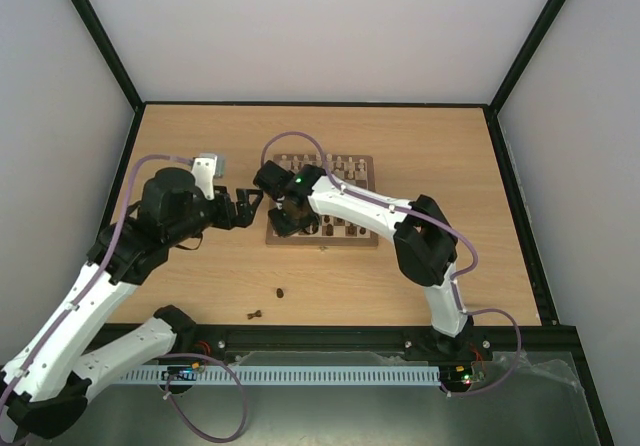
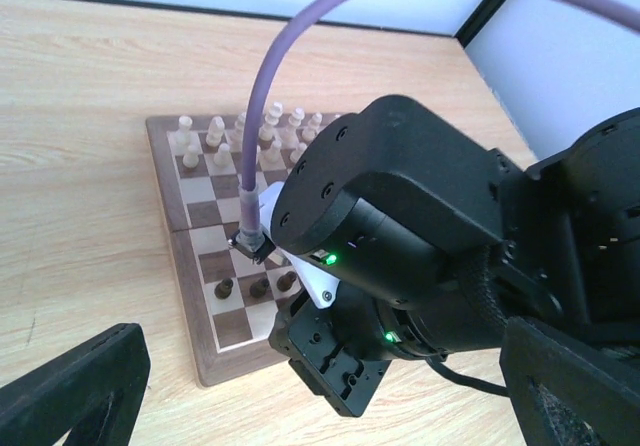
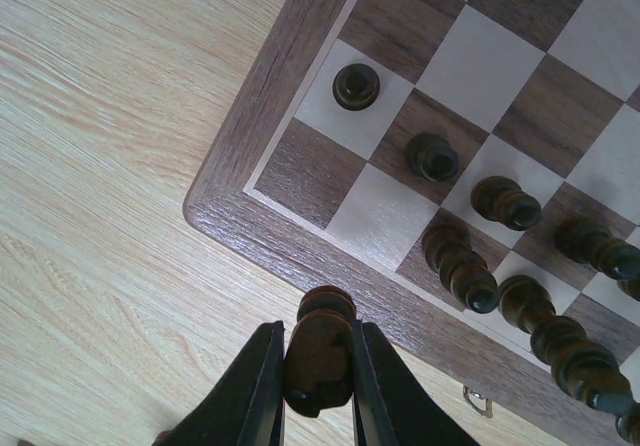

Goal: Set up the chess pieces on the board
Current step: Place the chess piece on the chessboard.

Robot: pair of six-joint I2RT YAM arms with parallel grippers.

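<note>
Two stray dark pieces (image 1: 280, 292) lay on the tabletop (image 1: 460, 166) near the arms' bases, well apart from the board (image 3: 262, 116). The right jaws stood narrow, pinching one dark chess piece (image 3: 318, 351) by its body just at the board's near-left corner. Several standing dark pieces (image 3: 505, 202) occupied squares by that corner, and pale pieces (image 2: 250, 131) lined the far side. The left jaws gaped wide, holding nothing, beside the board's left edge.
</note>
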